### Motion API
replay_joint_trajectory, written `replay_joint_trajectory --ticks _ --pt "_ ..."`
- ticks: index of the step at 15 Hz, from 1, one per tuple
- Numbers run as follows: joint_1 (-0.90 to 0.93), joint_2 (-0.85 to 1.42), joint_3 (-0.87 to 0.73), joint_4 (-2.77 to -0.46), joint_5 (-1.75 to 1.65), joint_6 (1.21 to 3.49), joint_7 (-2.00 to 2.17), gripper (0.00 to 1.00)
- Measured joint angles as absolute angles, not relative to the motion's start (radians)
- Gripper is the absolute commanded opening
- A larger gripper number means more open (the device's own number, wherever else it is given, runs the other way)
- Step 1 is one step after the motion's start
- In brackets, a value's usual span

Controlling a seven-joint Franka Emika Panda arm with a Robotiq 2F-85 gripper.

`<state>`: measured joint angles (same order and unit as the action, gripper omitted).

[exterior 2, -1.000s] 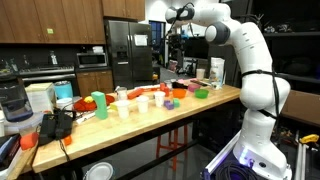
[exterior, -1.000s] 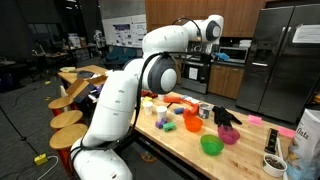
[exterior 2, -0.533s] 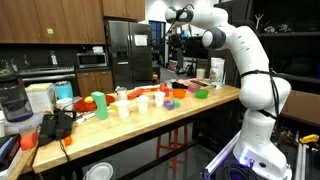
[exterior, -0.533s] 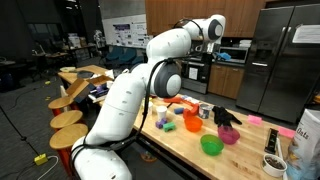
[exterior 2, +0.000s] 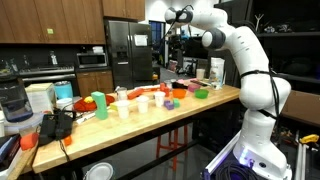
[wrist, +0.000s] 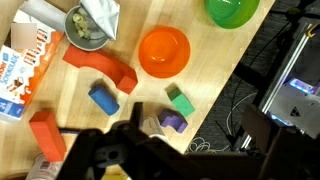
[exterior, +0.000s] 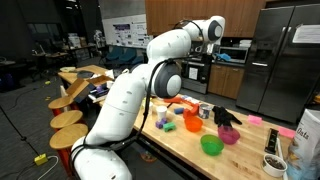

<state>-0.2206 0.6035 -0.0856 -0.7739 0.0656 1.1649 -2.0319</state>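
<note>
Station report, single arm, operated remotely.

**End effector.** The gripper (wrist: 188,142) enters the wrist view from the bottom edge. Its jaws are spread wide with nothing between the pads, so I record it as empty. In an exterior view the arm (exterior: 168,43) is raised high, with the wrist well above the wooden table (exterior: 172,146). The gripper touches nothing.

**Nearest thing.** The purple block (wrist: 173,122) lies on the table well off to one side of the point beneath the spread jaws. In the wrist view it sits just left of the midline between them and slightly toward the top of the picture. It is small and squat, and I can make out no clear long axis from this height. The governing relation is therefore vertical: the block is below with a clear sideways offset.

**Neighbours.**
- The green block (wrist: 180,100) is just beside the purple block, on its far side as the wrist view shows it. I cannot tell whether the two touch.
- The blue block (wrist: 103,97) lies apart to the left.
- The red arch block (wrist: 101,70) lies beyond the blue block, with its length running diagonally from upper left to lower right.
- The orange bowl (wrist: 163,50) stands further out, upright and empty.
- The green bowl (wrist: 232,9) is cut off by the top edge.
- An orange-red block (wrist: 46,134) lies at the lower left, near the left finger.
</note>
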Motion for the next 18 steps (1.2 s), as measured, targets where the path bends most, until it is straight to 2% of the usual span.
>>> replay_joint_trajectory --ticks 11,18 --pt "-0.217 0.902 0.025 -0.653 0.125 1.175 -2.406 1.00" --pt "-0.199 0.984 0.036 -0.588 0.115 1.114 -2.575 1.00"
